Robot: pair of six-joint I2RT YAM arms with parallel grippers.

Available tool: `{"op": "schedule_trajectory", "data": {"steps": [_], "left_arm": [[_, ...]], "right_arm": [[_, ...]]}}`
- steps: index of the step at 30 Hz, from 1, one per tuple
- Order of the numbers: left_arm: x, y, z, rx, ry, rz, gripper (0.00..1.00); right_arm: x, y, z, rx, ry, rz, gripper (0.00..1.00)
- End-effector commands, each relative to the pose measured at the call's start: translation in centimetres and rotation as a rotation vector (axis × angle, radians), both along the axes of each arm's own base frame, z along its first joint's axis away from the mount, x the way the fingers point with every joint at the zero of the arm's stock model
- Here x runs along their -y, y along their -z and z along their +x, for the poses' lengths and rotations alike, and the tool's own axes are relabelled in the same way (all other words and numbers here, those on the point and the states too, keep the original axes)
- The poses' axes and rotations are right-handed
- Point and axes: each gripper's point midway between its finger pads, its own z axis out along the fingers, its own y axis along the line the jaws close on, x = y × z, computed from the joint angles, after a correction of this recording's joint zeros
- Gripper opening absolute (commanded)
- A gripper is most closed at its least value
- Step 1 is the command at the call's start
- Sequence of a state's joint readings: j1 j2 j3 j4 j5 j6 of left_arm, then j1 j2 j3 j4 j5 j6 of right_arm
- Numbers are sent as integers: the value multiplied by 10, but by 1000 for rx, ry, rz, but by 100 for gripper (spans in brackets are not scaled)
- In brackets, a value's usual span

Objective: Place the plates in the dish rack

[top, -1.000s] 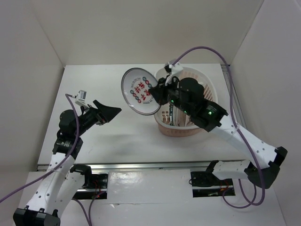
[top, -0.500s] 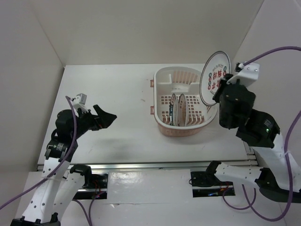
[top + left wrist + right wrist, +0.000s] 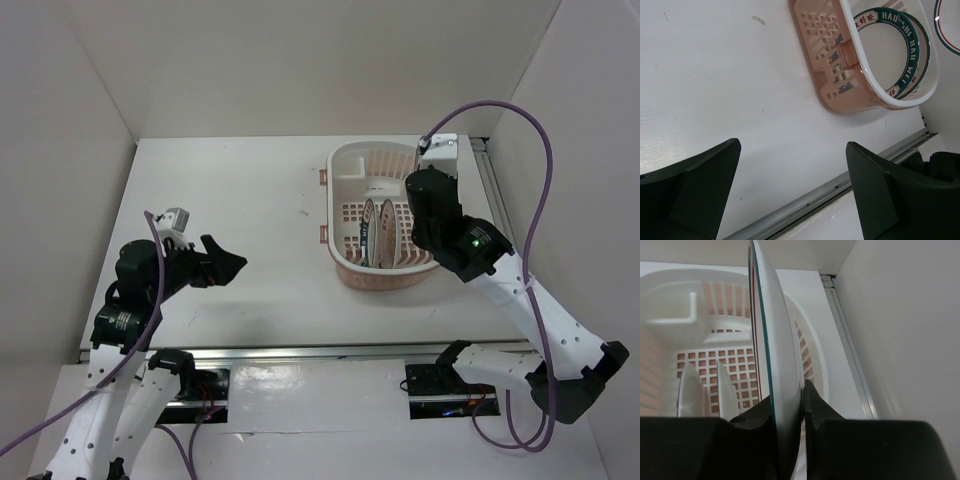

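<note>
White enclosure walls (image 3: 300, 70) surround a plain white desk (image 3: 240, 190). On its far right part a pale pink-and-white oval plastic dish rack (image 3: 345, 165) with a slotted grid bottom is placed. Two small round white plates (image 3: 393, 232) are seen standing on edge, side by side, in its near half. One of them bears a dark green lettered rim (image 3: 897, 19); the other's pattern cannot be made out with confidence.

The last step of the loading is judged to be in hand. A third small round white plate (image 3: 771, 340), edged in red and green, is clamped at its lower rim by the right end effector (image 3: 788, 390). It is held upright and edge-on over the rack's right side, to the right of the two standing plates. The left end effector (image 3: 792, 175) is spread wide with nothing in it and hovers over bare desk, well left of the rack.

For the next move, the plate would need to be lowered straight down. It should be kept parallel to its neighbours and clear of the rack wall until it is borne by the grid. Only then should the grip be let go, or the plate may tip against the others.
</note>
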State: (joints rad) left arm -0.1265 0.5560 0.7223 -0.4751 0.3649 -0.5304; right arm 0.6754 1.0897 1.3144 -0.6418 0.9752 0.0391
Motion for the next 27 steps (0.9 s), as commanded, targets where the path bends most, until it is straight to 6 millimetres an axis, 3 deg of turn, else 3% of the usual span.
{"op": "schedule_trajectory", "data": {"steps": [1,2,7,8,9,11,13,25,27], "left_arm": [[5,-22,-4,74,47,5,100],[5,-22,-4,74,47,5,100],[4,-24,-5,83,47,4,100],[4,-24,-5,83,47,4,100],[4,-24,-5,83,47,4,100],[6,-24,-6,84,56,4,100],[6,-26,-5,93,56,3,100],[5,-22,-4,84,48,7,100],[5,-22,-4,84,48,7,100]], "right_arm": [[-16,-19,16,114,-69,85,0],[-15,-19,17,111,-76,89,0],[-8,29,38,14,-58,125,0],[-2,34,41,13,-56,157,0],[21,36,44,22,-17,188,0],[25,50,50,-3,-66,232,0],[36,48,49,15,-59,264,0],[22,90,29,-91,-79,270,0],[19,89,25,-85,-92,272,0]]}}
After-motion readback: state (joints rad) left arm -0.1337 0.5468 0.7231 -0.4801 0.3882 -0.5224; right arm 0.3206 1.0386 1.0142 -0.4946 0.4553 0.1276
